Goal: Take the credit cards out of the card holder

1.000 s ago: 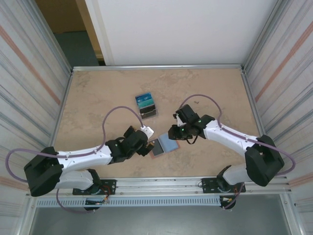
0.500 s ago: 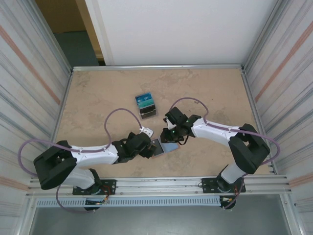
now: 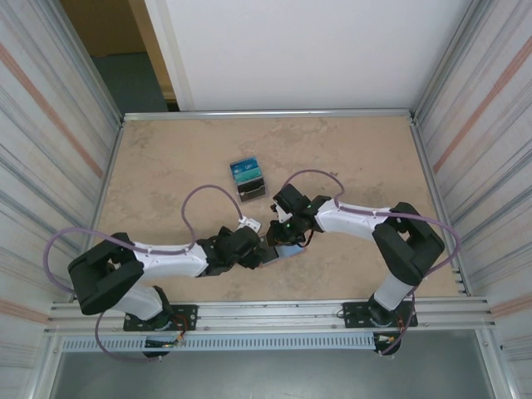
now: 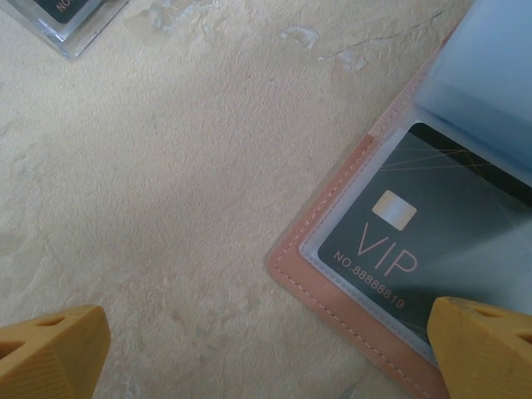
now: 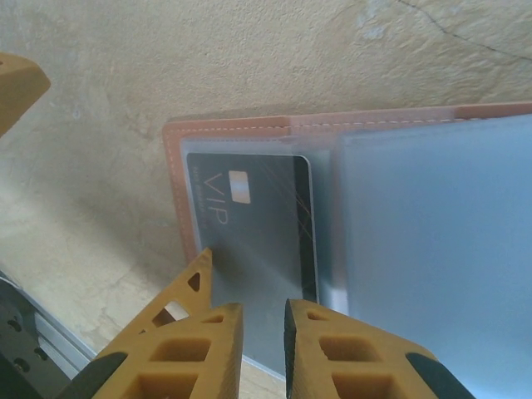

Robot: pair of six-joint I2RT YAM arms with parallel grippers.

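Note:
The salmon-pink card holder (image 3: 285, 250) lies open on the table between both arms. A dark credit card (image 4: 449, 224) marked VIP sits in its clear sleeve; the right wrist view shows this credit card (image 5: 249, 224) inside the pink border (image 5: 174, 183). My left gripper (image 4: 266, 349) is wide open at the holder's left corner (image 4: 332, 291), its right fingertip (image 4: 486, 345) over the holder's edge. My right gripper (image 5: 263, 312) hangs over the card's near edge, its jaws a narrow gap apart with the clear sleeve seen between them. From above, the left gripper (image 3: 259, 249) and right gripper (image 3: 281, 233) nearly meet.
A dark boxy stand (image 3: 248, 179) with blue-teal cards stands behind the holder; its clear corner (image 4: 66, 17) shows in the left wrist view. The left fingertip (image 5: 12, 83) pokes into the right wrist view. Metal rails edge the table (image 3: 166, 166).
The left gripper moved down beside the holder. The right gripper moved left and down over the holder, and its jaws narrowed.

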